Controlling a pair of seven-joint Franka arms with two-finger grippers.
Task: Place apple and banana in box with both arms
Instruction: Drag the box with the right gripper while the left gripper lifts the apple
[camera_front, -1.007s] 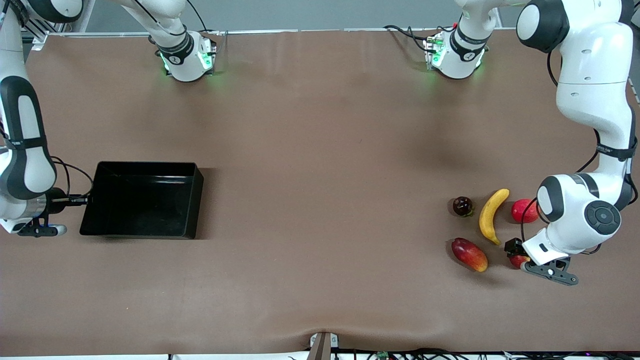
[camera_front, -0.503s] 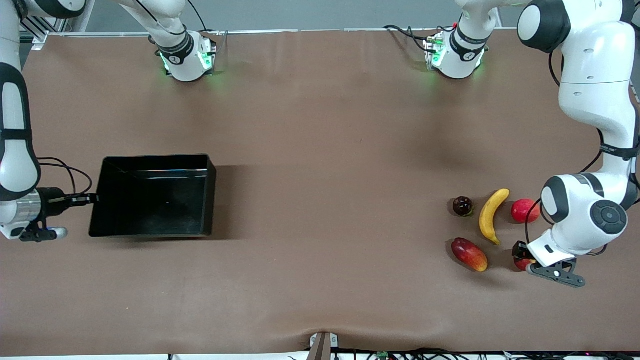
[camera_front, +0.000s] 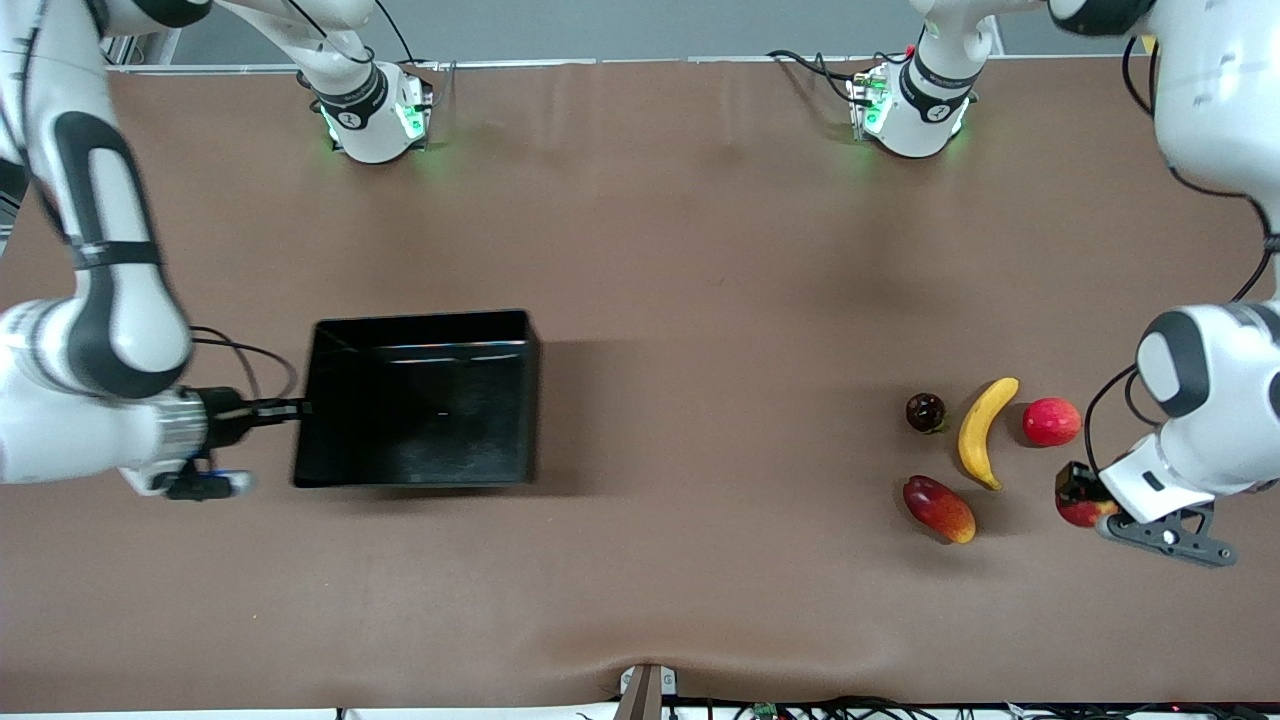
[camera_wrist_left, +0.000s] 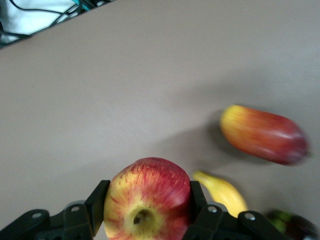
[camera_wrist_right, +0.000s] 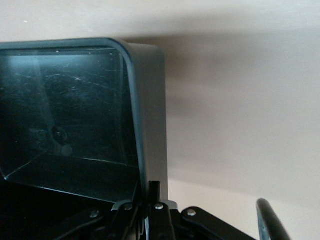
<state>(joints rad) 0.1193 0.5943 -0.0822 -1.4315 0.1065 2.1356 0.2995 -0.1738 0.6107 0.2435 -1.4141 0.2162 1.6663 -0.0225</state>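
My left gripper (camera_front: 1078, 497) is shut on the apple (camera_front: 1084, 513), red with yellow streaks, high over the table at the left arm's end. In the left wrist view the apple (camera_wrist_left: 147, 197) sits between both fingers (camera_wrist_left: 97, 202), stem dimple showing. The banana (camera_front: 982, 430) lies on the table beside it and also shows in the left wrist view (camera_wrist_left: 222, 192). My right gripper (camera_front: 300, 408) is shut on the end wall of the black box (camera_front: 420, 320). In the right wrist view the box rim (camera_wrist_right: 131, 100) runs between the closed jaws. The box is empty.
A plain red round fruit (camera_front: 1051, 421), a mango (camera_front: 938, 509) and a dark round fruit (camera_front: 925, 411) lie around the banana. The mango (camera_wrist_left: 262, 134) also shows in the left wrist view. Brown table stretches between box and fruits.
The right gripper has carried the box toward the table's middle. The left gripper has moved with the apple away from the mango, toward the left arm's end of the table.
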